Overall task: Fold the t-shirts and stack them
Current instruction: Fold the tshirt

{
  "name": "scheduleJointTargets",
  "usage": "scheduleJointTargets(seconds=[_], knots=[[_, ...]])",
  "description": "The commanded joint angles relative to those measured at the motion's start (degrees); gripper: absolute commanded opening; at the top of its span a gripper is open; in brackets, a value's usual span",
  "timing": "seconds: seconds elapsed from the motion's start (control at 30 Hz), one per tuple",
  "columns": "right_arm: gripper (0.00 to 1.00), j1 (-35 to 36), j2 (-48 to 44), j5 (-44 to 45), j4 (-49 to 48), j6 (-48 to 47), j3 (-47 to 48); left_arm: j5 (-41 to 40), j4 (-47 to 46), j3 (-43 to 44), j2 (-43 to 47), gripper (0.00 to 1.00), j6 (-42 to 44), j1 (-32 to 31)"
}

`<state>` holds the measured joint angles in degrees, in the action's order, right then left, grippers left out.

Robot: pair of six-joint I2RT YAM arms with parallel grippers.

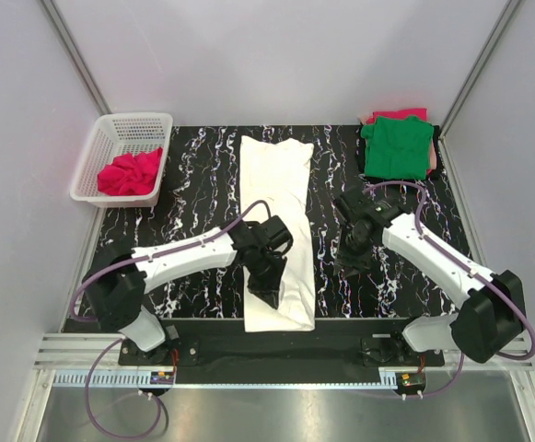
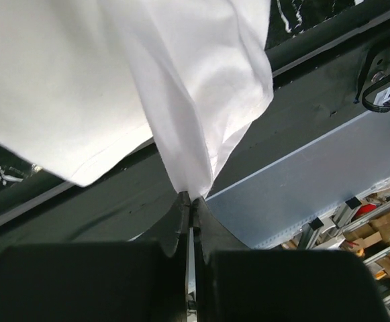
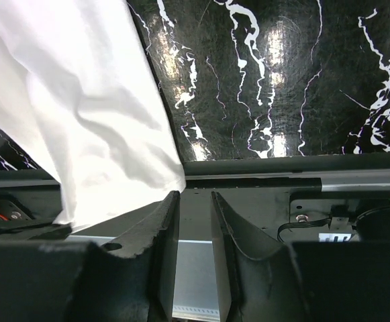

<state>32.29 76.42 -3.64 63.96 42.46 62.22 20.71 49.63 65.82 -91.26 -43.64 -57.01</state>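
White t-shirt (image 2: 195, 100), near edge pinched in left gripper (image 2: 190, 201)

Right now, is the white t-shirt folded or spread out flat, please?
Partly folded: the white t-shirt lies as a long narrow strip, sleeves hidden, one edge pinched by the left gripper.

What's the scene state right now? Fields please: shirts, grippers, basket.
white t-shirt: folded into a long strip, centre of the table
left gripper: shut on the white t-shirt near its near end
right gripper: open, beside the strip's right edge, holding nothing
green t-shirt: folded, far right corner, on top of a pinkish-red garment
basket: far left, holds a crumpled red cloth
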Motion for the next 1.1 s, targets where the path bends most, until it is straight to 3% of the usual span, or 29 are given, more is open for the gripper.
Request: scheduleJointTargets(seconds=[0.0,0.47,0.53,0.57,0.7,0.73,0.77,1.07], knots=[[0.31,-0.3,1.09,0.74,-0.07,-1.67,3.17,0.12,3.54,-1.57,2.76,0.0,-0.84,0.5],[0.31,-0.3,5.66,1.26,0.28,-4.58,6.42,3.55,4.43,-3.68,1.0,0.0,-0.57,0.24],[0.31,-0.3,6.28,1.35,0.37,-4.84,7.3,3.72,4.43,-4.12,0.74,0.07,-0.57,0.15],[0.31,-0.3,6.98,1.35,0.37,-5.01,7.57,3.9,4.34,-4.38,0.65,0.17,-0.57,0.15],[0.31,-0.3,8.56,1.62,0.63,-5.8,10.11,4.86,4.16,-4.56,-1.54,0.21,0.13,-0.46],[0.31,-0.39,8.74,1.79,0.72,-6.07,10.55,5.04,4.16,-4.48,-1.9,0.32,0.57,-0.55],[0.31,-0.39,9.44,2.05,0.98,-6.16,11.51,5.13,4.16,-4.21,-2.51,0.34,0.74,-0.64],[0.31,-1.18,10.68,0.48,0.2,-7.39,11.36,0.3,5.22,-0.26,1.0,0.34,3.11,3.04]])
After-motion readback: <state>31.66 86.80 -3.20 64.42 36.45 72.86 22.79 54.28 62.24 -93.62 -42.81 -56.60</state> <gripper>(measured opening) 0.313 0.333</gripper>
